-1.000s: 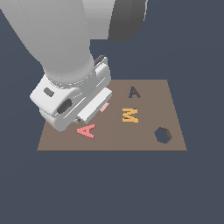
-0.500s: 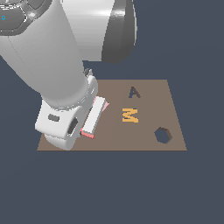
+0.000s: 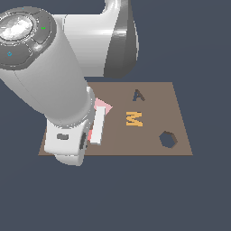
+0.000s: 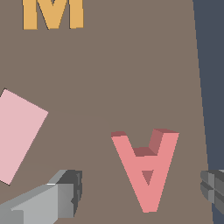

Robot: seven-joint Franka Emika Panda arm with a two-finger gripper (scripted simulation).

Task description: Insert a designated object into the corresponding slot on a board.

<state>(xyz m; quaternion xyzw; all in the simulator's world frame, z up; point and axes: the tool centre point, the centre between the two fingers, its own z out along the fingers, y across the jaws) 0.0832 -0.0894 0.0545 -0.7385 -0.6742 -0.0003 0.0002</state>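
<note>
In the wrist view the salmon-red "A" block [image 4: 146,168] lies flat on the brown board [image 4: 131,70]. My gripper [image 4: 141,191] is open and straddles it, one finger [image 4: 65,194] on one side and the other finger [image 4: 214,186] on the opposite side, both apart from the block. In the exterior view my hand [image 3: 70,142] covers the block at the board's [image 3: 149,131] left part; only a red sliver [image 3: 90,133] shows. The dark A-shaped slot [image 3: 138,95] sits near the board's far edge, unfilled.
An orange "M" [image 3: 134,118] [image 4: 52,13] lies mid-board. A pink rectangle [image 4: 17,133] [image 3: 103,106] rests beside the gripper. A dark hexagonal hole [image 3: 168,139] is on the exterior view's right. The board's edge [image 4: 199,87] runs close to one finger.
The arm has swung over and down onto the board's left part. The red "A", plain in the exterior view a second ago, is now hidden under my hand.
</note>
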